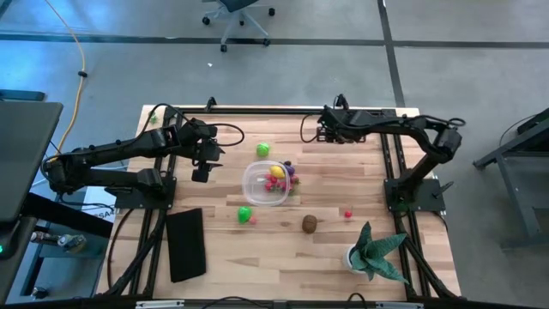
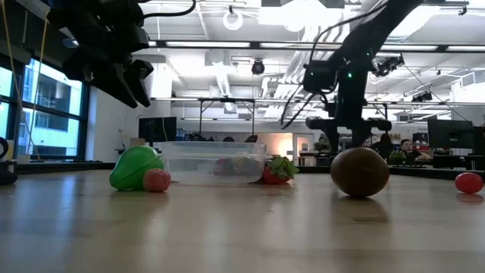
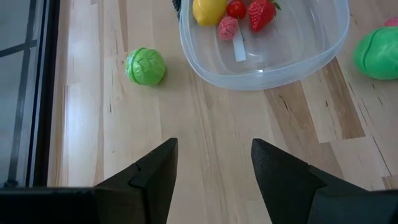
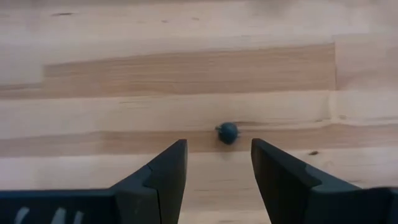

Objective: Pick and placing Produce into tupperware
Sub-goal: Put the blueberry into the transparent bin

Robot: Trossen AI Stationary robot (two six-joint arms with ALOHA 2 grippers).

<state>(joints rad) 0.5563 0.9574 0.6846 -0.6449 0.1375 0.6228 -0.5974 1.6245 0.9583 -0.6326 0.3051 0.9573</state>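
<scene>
Hovering left pincer (image 1: 202, 174), fingers apart, empty; tupperware (image 1: 265, 183) just beside; right pincer (image 4: 214, 171) apart.

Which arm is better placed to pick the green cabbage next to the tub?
Left. Its open gripper hangs close to the cabbage; the right gripper is farther off, at the table's far edge.

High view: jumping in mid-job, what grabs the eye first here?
The clear tupperware at mid-table, already holding a yellow fruit and red pieces, with green, brown and red produce scattered around it. The left gripper hangs open just to its left, over bare wood. The right gripper sits open near the table's far edge, and a potted plant stands at the near right corner.
</scene>
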